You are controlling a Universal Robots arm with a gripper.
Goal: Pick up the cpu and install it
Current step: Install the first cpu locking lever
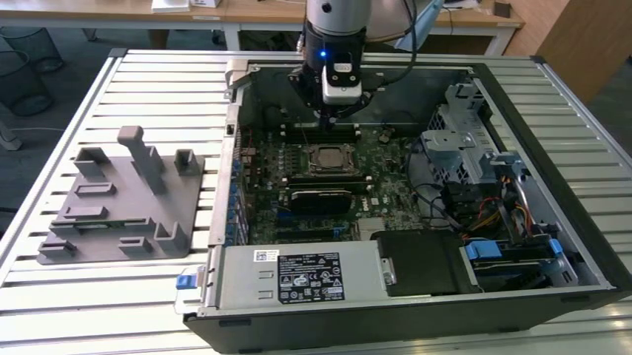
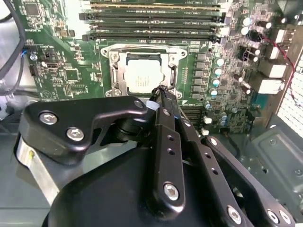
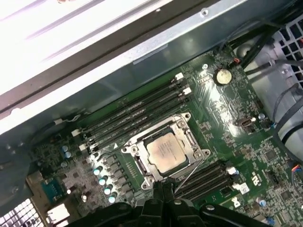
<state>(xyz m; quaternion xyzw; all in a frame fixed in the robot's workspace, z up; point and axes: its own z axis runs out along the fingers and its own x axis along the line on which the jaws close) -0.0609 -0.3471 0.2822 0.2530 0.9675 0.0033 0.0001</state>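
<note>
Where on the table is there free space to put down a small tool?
Bare slats lie on the table behind the grey tray and in front of it. The strip between tray and computer case is narrow. Inside the case it is crowded, with the gripper above the chip.

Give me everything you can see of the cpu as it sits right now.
The cpu is a small, flat, square chip with a pale silvery metal top and a darker rim. It lies flat, top up, inside the metal socket frame on the green motherboard, next to the memory slots. Nothing rests on it. The gripper hangs by its edge, seemingly without touching it.
</note>
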